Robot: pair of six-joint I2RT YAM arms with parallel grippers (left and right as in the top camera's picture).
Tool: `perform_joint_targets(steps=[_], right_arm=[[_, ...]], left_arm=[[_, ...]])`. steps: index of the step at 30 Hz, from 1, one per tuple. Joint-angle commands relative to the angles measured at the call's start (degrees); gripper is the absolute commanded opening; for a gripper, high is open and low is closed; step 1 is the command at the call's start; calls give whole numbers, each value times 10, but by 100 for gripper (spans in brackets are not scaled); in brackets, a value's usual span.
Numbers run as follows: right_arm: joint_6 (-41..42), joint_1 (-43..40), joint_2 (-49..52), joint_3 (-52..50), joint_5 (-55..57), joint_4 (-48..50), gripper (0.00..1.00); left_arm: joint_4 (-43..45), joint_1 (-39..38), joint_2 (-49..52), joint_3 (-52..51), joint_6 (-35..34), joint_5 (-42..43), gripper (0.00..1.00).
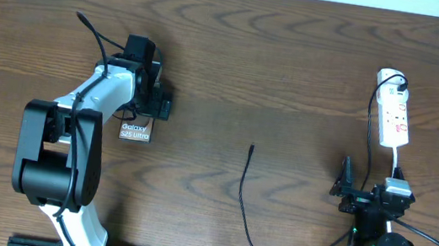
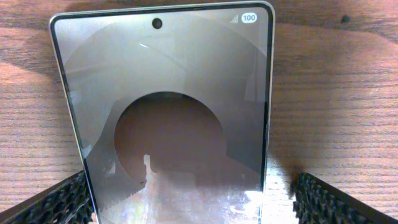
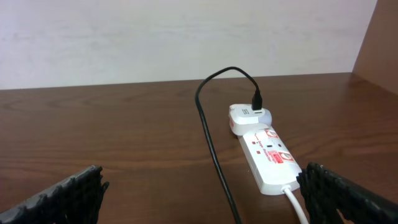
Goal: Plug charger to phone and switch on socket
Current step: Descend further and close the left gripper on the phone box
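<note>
Both jaw pairs spread, nothing pinched. Left gripper (image 1: pixel 147 107) straddles phone (image 1: pixel 135 132) on surface's left half. Charger (image 1: pixel 251 149) tip loose mid-surface; socket (image 1: pixel 394 116) near right rear corner. Step, likely: steadying phone. Next: right gripper (image 1: pixel 367 183) must pick up plug tip and align it with phone port.

Left, phone (image 1: pixel 135 132); right, socket (image 1: pixel 393 120) (charger (image 1: pixel 244 186) between).

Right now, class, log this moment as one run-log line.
left gripper open over phone | right gripper open, facing socket | charger tip lying on table, apart from phone | socket switch: cannot tell
</note>
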Motion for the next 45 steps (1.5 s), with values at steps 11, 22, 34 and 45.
perform_joint_targets(steps=[11, 22, 34, 45], right_arm=[[-5, -3, -3, -1, 3, -3, 99], [-5, -3, -3, -1, 3, -3, 99], [-5, -3, -3, -1, 3, -3, 99], [-5, -3, -3, -1, 3, -3, 99]], left_arm=[[2, 2, 17, -21, -3, -20, 92], [1, 2, 17, -21, -3, -20, 88], [-20, 2, 17, -21, -3, -20, 88], [-38, 2, 17, -21, -3, -20, 88]])
